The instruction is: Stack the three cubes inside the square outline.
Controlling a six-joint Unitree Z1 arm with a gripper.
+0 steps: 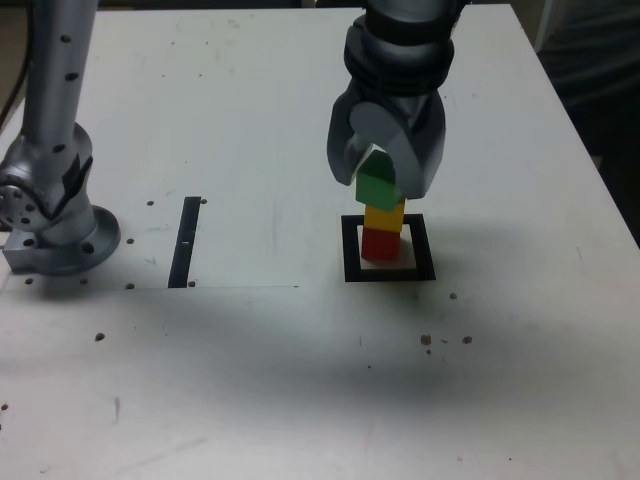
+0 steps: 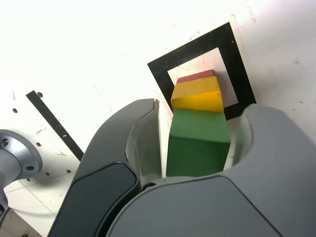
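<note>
Three cubes stand in one stack inside the square outline [image 1: 350,250] [image 2: 197,47]: the red cube [image 1: 380,243] [image 2: 197,76] at the bottom, the yellow cube [image 1: 384,216] [image 2: 197,94] on it, the green cube [image 1: 378,187] [image 2: 197,143] on top. The green cube sits slightly twisted against the yellow one. My gripper [image 1: 385,178] [image 2: 202,109] hangs straight over the stack with a jaw on either side of the green cube. In the wrist view a thin gap shows between each jaw and the cube, so the gripper is open.
A narrow black strip [image 1: 185,240] [image 2: 54,126] lies on the white table at the exterior view's left of the stack. The arm's grey base [image 1: 50,220] [image 2: 15,158] stands further left. Small dark screw holes dot the tabletop.
</note>
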